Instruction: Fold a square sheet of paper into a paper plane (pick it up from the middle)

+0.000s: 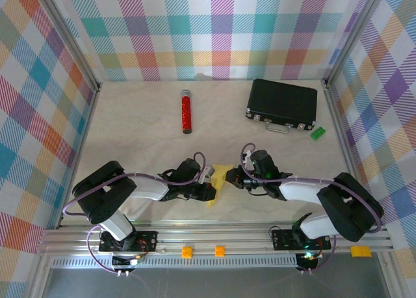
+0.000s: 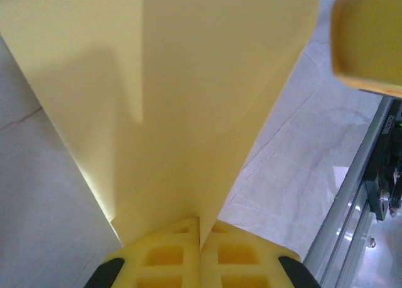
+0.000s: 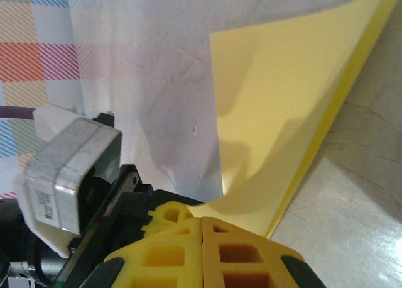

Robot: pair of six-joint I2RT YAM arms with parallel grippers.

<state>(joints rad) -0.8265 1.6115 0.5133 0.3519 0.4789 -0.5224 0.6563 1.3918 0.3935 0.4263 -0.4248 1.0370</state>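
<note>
The square sheet of paper (image 1: 220, 178), bright yellow and folded, hangs just above the table between my two grippers at the near middle. My left gripper (image 1: 209, 189) is shut on its lower corner; in the left wrist view the paper (image 2: 188, 99) rises from the pressed-together pads (image 2: 163, 256). My right gripper (image 1: 233, 176) is shut but empty, just clear of the sheet. A finished paper plane is out of view.
A red cylinder (image 1: 186, 112) lies at the back centre. A black case (image 1: 282, 103) sits at the back right with a small green block (image 1: 317, 133) beside it. The metal rail (image 1: 214, 236) runs along the near edge, and plaid walls close three sides.
</note>
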